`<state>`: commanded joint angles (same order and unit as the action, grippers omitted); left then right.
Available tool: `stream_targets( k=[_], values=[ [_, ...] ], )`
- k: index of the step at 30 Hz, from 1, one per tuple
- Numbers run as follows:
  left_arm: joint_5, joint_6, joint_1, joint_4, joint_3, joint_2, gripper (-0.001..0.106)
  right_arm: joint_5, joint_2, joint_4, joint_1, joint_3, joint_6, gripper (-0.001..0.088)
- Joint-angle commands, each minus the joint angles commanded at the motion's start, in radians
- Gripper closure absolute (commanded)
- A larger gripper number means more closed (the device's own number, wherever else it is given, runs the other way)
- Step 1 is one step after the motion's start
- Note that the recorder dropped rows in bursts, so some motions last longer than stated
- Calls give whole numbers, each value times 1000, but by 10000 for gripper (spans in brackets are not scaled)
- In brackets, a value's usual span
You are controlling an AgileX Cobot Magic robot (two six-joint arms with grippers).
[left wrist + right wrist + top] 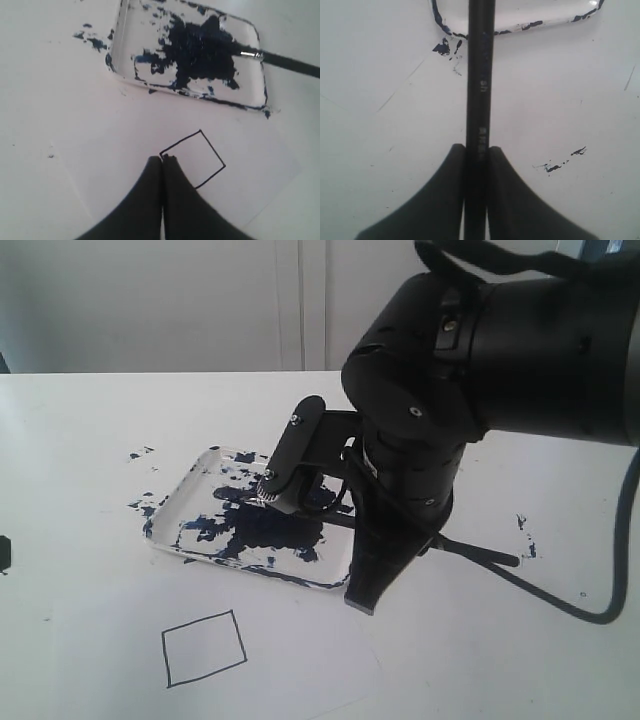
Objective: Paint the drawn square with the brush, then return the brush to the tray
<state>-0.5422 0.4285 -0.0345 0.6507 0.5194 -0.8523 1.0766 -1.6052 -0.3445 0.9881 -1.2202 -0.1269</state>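
Note:
The white tray (172, 502), smeared with dark blue-black paint, lies on the table left of centre. The brush (280, 61) rests with its silver ferrule over the tray's rim and its tip in the paint blotch. Its black handle (485, 554) runs out to the right. My right gripper (476, 147) is shut on the brush handle (480, 75), a little outside the tray's edge (520, 24). The drawn square (204, 647) sits in front of the tray, white inside. My left gripper (162, 159) is shut and empty, its tips seen against one corner of the square (200, 160).
The right arm's bulky black body (500, 340) fills the upper right of the exterior view and hides part of the tray. Paint splatters mark the table left of the tray (140, 453) and on the right (525, 535). A black cable (600, 610) loops at the right.

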Motion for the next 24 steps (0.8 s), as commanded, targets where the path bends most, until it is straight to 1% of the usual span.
stream_targets(
  k=[3, 5, 8, 12, 24],
  values=[
    [-36, 109, 0, 0, 2, -117, 1053, 0, 0, 16, 0, 0, 0, 868],
    [-22, 114, 0, 9, 2, -143, 1053, 0, 0, 28, 0, 0, 0, 868],
    [25, 114, 0, 65, 2, -143, 1053, 0, 0, 29, 0, 0, 0, 868],
    [23, 107, 0, 127, 2, -143, 1053, 0, 0, 29, 0, 0, 0, 868],
    [27, 107, 0, 129, 2, -143, 1053, -2, 0, 32, 0, 0, -2, 868]
  ],
)
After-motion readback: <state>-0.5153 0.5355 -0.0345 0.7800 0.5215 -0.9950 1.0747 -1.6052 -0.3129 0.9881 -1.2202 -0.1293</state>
